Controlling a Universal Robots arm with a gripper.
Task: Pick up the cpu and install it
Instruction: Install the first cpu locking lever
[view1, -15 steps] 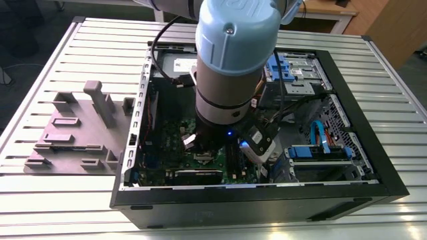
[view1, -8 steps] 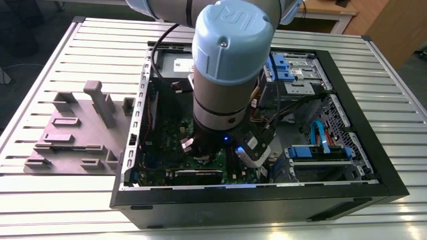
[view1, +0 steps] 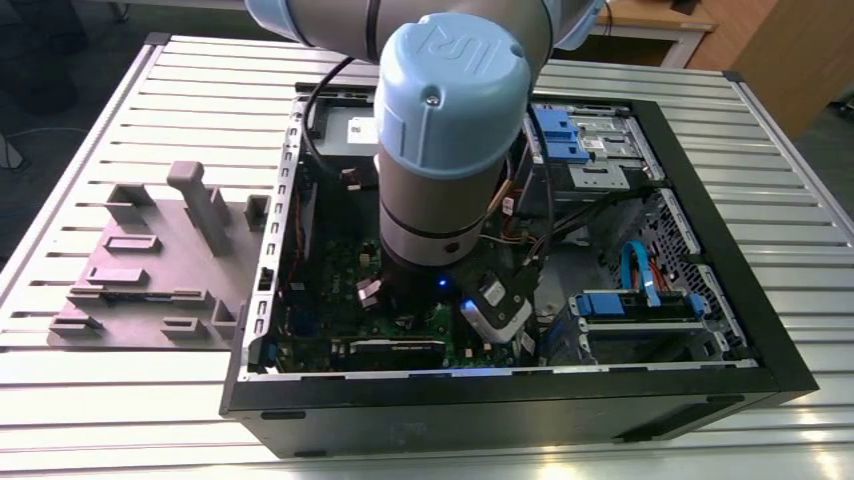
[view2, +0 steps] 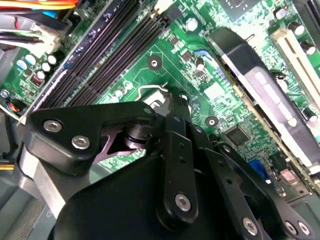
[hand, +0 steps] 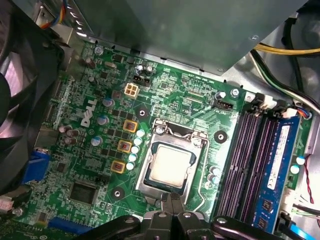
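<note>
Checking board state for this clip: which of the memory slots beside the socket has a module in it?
The memory slot farthest from the cpu holds a blue module; the slots between them show bare dark channels.

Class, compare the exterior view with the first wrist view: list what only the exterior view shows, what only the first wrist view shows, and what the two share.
Exterior view alone: the slatted metal table, the grey plastic fixture of rectangular blocks, the pale blue and grey robot arm and the open black computer case from outside.

First wrist view alone: the small square silvery-topped cpu lying in the metal-framed socket and the dark memory slots.

Shared: the green motherboard and the black gripper.
</note>
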